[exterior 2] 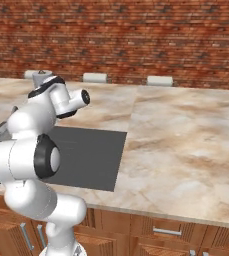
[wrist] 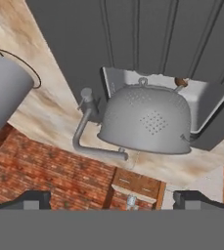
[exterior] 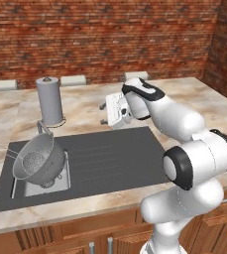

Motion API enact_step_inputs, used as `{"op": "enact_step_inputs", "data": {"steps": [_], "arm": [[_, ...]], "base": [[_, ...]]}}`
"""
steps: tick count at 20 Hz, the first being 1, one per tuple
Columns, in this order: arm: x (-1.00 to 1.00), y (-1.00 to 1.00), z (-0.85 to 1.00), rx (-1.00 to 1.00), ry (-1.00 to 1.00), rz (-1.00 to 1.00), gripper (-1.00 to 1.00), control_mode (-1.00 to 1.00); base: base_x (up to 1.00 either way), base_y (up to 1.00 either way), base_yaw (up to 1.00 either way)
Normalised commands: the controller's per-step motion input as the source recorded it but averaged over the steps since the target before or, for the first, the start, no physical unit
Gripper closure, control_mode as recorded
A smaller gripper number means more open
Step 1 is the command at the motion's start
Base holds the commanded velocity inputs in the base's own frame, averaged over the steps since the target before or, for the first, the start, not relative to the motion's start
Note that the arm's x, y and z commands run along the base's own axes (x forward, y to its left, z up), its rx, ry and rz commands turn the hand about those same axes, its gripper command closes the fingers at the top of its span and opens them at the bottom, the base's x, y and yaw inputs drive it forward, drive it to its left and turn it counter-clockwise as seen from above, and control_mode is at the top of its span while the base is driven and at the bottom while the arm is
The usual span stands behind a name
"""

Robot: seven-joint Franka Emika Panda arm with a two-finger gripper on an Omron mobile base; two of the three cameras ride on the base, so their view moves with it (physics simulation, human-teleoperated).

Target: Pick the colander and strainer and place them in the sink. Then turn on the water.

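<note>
Both jaws wide apart, empty, colander [wrist: 147, 119] beyond

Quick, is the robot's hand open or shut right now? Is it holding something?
Hand: open and holding nothing, its tips far apart, hanging off to one side of the colander that sits in the sink.

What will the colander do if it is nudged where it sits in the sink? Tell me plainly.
The colander leans tilted over the small basin of the sink, so a nudge would probably rock or tip it. Its rounded bowl looks apt to roll. As perforated metal, it is likely stiff and fairly light for its size.
</note>
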Motion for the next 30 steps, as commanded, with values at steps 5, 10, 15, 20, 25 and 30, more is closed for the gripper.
{"op": "enact_step_inputs", "data": {"steps": [5, 10, 15, 20, 25, 30], "arm": [[0.0, 0.31, -0.27, 0.02, 0.13, 0.0, -1.0, -1.0], [0.01, 0.42, -0.32, 0.0, 0.17, 0.0, -1.0, -1.0], [0.09, 0.36, -0.25, 0.0, 0.18, 0.0, -1.0, -1.0], [0.07, 0.27, -0.22, 0.01, 0.12, 0.0, -1.0, -1.0], [0.06, 0.23, -0.2, 0.03, 0.09, 0.0, -1.0, -1.0], [0.06, 0.19, -0.17, 0.08, 0.03, 0.0, -1.0, -1.0]], "base": [[0.0, 0.0, 0.0], [0.0, 0.0, 0.0], [0.0, 0.0, 0.0], [0.0, 0.0, 0.0], [0.0, 0.0, 0.0], [0.0, 0.0, 0.0]]}}
